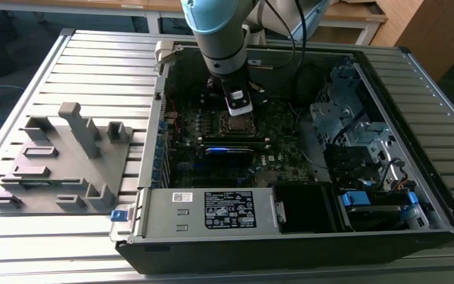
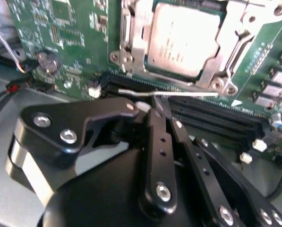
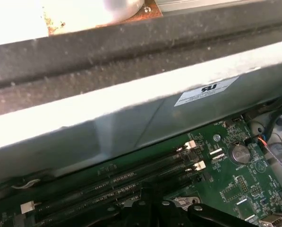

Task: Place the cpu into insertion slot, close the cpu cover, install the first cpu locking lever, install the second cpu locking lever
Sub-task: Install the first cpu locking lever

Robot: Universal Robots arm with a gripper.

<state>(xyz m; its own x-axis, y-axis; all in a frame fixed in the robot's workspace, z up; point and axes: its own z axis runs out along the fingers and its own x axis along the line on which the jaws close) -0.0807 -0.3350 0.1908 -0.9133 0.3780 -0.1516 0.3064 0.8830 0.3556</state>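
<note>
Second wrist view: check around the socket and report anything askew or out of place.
Only the locking lever stands out: a thin silvery rod lying free beside the cpu cover, over the memory slots, at the tips of the shut gripper, apparently not latched. The cpu sits square under the cover.

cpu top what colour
Pale silvery grey; the cpu shows best in the second wrist view.
</note>
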